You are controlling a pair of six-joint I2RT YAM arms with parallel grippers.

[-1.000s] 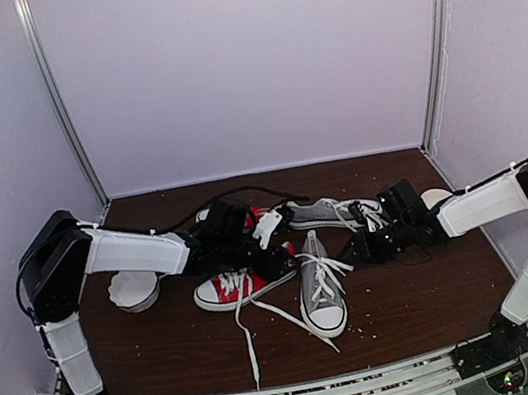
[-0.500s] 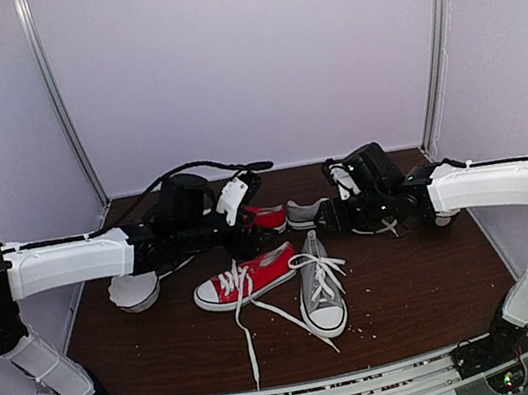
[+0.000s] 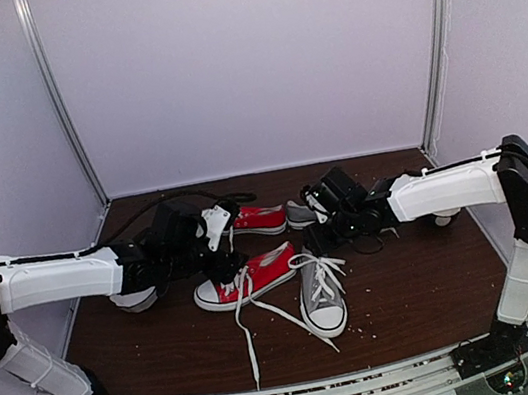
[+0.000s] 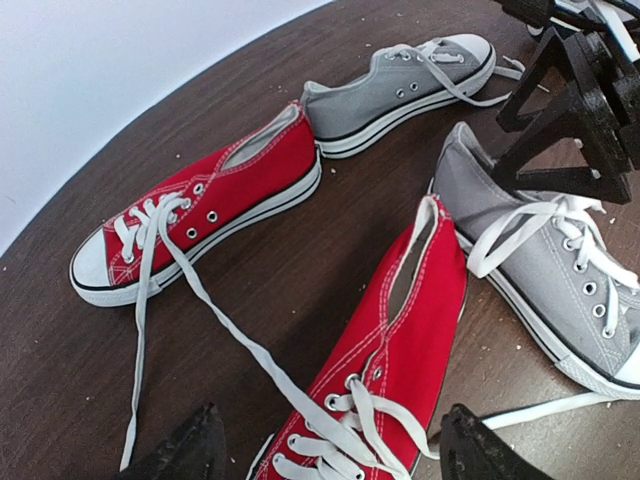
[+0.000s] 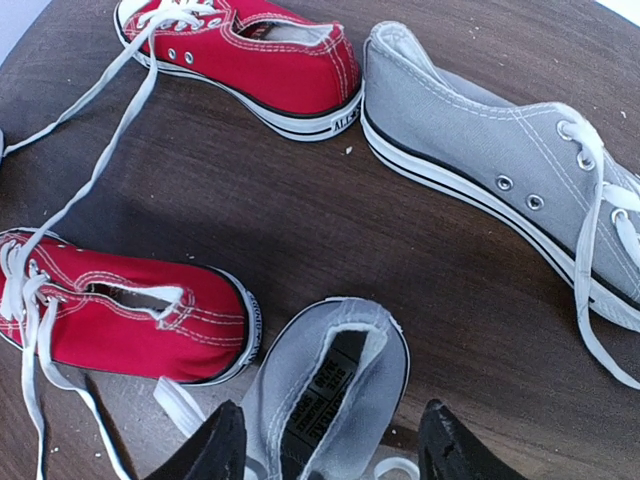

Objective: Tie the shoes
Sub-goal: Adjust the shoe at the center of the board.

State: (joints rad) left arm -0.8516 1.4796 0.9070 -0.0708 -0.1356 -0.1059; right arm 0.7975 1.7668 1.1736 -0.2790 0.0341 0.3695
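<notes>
Looking down the right wrist view, I see the right end effector point(image 5: 332, 420) with its fingers spread and empty, poised over the heel of the near grey shoe point(image 5: 290, 365). The other grey shoe point(image 5: 480, 150) lies beyond it on the tabletop point(image 5: 300, 220). The left end effector point(image 4: 332, 425), also spread, hangs over a red sneaker point(image 4: 420, 300). Both arms sit higher than a moment ago; the shoes lie as before.
</notes>
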